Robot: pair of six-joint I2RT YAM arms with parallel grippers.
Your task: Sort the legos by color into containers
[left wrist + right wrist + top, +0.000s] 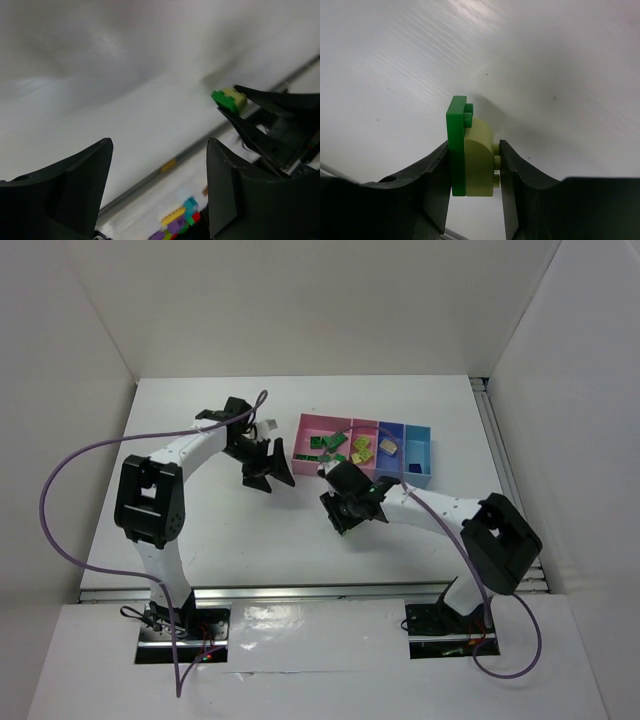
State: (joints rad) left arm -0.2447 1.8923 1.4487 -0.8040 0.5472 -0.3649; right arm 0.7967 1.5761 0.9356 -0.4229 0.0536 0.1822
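R end effector (475, 148) w/ legos (471, 162)

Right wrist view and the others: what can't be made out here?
- Right wrist: whether the green plate and pale yellow brick are clipped together; the jaws press on their outer sides.
- Top external: that pair, too small to see; likewise brick counts in the bins.
- Left wrist: coloured pieces at the bottom edge, blurred and cut off.
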